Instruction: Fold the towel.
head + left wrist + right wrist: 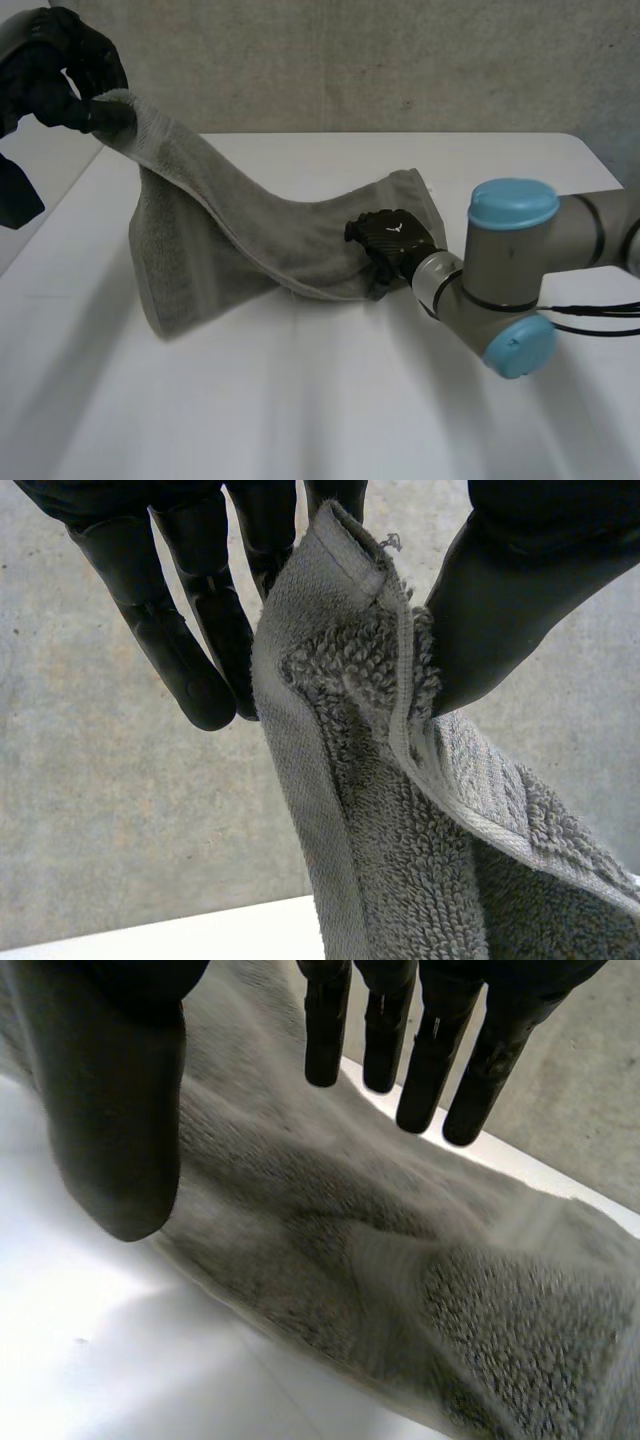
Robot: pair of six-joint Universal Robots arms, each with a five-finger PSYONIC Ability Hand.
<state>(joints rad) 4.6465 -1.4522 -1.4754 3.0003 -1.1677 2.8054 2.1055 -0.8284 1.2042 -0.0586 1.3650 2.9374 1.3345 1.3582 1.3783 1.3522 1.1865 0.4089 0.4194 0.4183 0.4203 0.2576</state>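
A grey terry towel (230, 235) is lifted at one end and sags in a long slope down to the white table (300, 410). My left hand (70, 75) is raised high at the far left, shut on a hemmed corner of the towel (400, 830), pinched between its fingers (190, 650) and thumb. My right hand (392, 238) rests low at the towel's right part, near its front edge. Its fingers (430, 1060) are straight and apart from the thumb, open over the towel (400, 1290), which runs under the palm.
The table's far edge (400, 135) meets a grey wall behind. Bare white tabletop (100, 1360) lies in front of the towel and to both sides. My right arm (510, 270) reaches in from the right, low over the table.
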